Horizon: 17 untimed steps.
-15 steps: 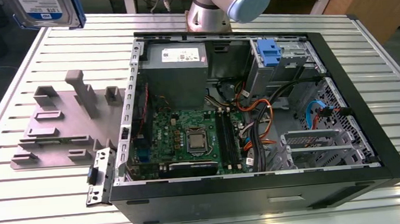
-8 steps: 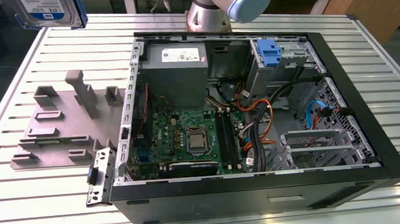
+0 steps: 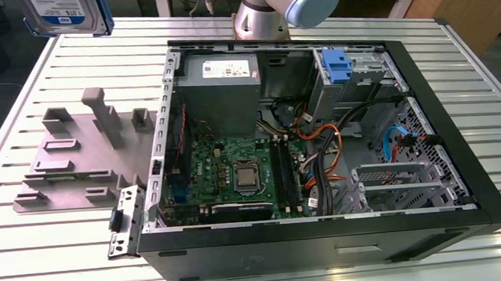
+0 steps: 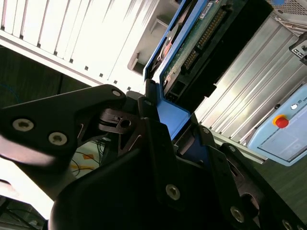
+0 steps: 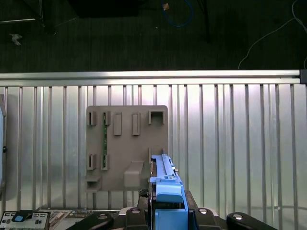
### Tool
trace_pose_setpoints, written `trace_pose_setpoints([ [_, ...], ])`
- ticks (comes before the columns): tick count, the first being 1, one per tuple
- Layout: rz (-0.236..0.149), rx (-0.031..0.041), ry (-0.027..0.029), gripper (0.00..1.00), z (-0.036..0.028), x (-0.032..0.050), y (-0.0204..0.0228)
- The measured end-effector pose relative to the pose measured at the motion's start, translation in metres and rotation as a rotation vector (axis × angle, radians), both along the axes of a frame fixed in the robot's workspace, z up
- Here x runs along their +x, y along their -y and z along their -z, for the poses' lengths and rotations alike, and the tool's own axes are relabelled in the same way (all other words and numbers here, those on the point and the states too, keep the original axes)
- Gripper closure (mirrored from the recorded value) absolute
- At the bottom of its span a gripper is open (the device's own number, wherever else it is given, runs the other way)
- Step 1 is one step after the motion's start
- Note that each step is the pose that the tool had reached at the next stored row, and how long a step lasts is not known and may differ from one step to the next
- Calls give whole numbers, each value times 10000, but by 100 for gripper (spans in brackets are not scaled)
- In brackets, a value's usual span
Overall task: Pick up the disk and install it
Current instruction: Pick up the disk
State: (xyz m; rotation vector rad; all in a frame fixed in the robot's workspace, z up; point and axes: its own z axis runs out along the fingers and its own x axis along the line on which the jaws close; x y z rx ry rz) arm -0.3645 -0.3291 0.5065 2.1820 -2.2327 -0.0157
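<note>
The disk (image 3: 62, 13), a silver drive with a blue-and-white label in a blue carrier, hangs high over the table's far corner at the exterior view's left. In the second wrist view the disk (image 4: 192, 52) stands on edge, its circuit-board side and blue frame showing, and my gripper (image 4: 165, 115) is shut on the carrier's end. In the first wrist view the blue carrier (image 5: 165, 184) rises edge-on from my gripper (image 5: 165, 211), above the slatted table.
An open computer case (image 3: 308, 231) lies on the slatted metal table, with a grey power supply (image 3: 221, 83) and a blue drive-bay latch (image 3: 337, 66) inside. A grey fixture plate (image 3: 69, 164) with upright posts sits to the case's left, and shows below the disk (image 5: 127, 143).
</note>
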Motion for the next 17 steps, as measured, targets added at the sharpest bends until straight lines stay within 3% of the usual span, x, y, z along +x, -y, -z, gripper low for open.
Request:
trace_pose_setpoints([
  [7, 0, 5, 0, 64, 0, 64, 10],
  [10, 0, 5, 0, 64, 0, 69, 49],
  [14, 0, 5, 0, 64, 0, 72, 132],
  [17, 0, 5, 1, 64, 0, 73, 155],
])
